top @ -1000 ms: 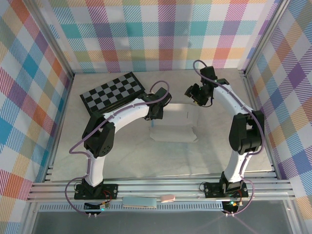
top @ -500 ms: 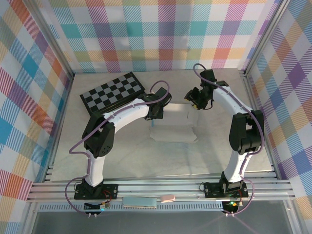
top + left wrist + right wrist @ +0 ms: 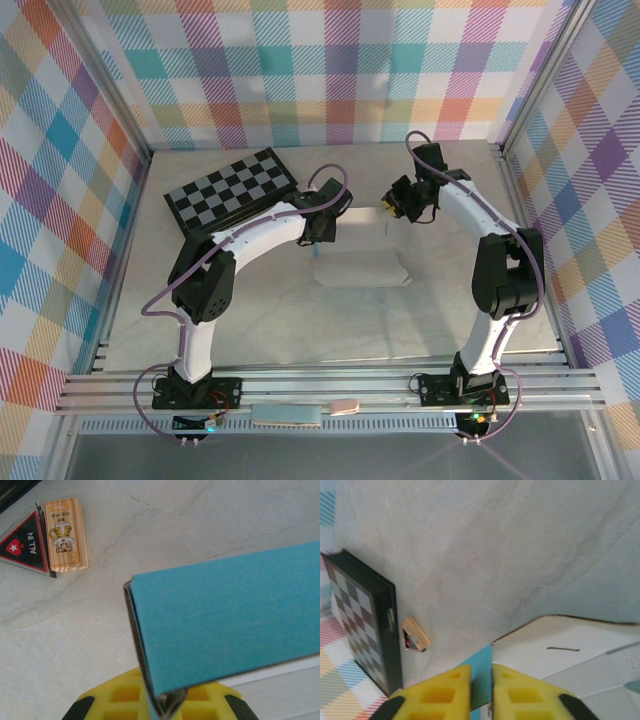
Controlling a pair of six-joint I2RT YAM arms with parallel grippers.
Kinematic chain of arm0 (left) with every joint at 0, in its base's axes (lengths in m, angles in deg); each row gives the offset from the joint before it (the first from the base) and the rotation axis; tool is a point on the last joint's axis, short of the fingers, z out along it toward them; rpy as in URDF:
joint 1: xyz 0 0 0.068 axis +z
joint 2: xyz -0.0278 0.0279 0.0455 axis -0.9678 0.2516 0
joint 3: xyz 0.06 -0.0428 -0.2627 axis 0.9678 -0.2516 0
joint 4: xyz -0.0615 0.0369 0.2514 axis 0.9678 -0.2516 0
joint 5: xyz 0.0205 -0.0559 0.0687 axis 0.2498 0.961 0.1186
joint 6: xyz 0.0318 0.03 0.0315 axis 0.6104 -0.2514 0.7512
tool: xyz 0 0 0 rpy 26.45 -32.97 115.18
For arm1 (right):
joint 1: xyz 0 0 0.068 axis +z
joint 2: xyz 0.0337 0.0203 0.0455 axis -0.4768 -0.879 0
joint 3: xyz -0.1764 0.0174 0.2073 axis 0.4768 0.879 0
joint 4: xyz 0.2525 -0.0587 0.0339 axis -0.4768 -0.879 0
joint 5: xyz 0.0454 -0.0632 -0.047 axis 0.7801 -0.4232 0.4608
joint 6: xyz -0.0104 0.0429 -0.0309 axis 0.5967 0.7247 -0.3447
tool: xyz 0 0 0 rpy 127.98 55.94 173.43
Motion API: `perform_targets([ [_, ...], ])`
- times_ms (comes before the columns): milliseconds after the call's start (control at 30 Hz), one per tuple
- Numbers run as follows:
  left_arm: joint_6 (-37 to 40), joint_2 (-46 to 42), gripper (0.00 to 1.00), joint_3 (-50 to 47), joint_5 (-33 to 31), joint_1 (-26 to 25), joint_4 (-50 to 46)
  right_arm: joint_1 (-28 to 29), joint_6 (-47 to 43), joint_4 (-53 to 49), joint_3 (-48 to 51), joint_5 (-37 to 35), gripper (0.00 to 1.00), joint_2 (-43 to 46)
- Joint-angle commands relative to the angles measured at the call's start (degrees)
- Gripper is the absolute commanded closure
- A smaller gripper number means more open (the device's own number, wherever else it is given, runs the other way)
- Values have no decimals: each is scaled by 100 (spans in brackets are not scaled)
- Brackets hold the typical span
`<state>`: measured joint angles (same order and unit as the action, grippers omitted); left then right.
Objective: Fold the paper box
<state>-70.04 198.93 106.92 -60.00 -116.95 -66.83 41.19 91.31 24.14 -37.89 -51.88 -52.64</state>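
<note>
near the middle of the table, a little toward its far edge: the paper box, pale inside facing up, part opened and not yet a box. at its far left corner, the left gripper, clamped shut on a doubled turquoise panel jutting out flat above the table top in the left wrist view, folded edge right at the yellow fingers. at the far right corner, the right gripper, fingers drawn close with only a narrow gap between and a strip of turquoise card showing in it; cannot tell whether pinching that strip or merely straddling it. just beside, a pale panel with a short slit. toward the far left corner of the table, well apart from the work, the checkerboard, with a small wooden tile and a triangular chip touching each other near its edge. step in hand, by the look of it: taking hold of the right-hand flap while anchoring the left end, ready for raising a side wall. next, likely needed: a sure pinch on the thin card first, then a slow swing of the flap along its crease toward the slit, without tugging the sheet out of the left hold or buckling the card.
</note>
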Motion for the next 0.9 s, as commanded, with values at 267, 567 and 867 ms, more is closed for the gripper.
perform_targets([
  [267,91,-426,100,-126,-79,-70,143,32,460,765,418,-239,65,934],
  [567,641,-912,100,-551,-61,-70,974,-208,-1180,407,1899,-434,51,2831],
  [867,1000,-966,100,-771,-14,-75,1417,-216,-2125,741,2869,-225,58,2493],
])
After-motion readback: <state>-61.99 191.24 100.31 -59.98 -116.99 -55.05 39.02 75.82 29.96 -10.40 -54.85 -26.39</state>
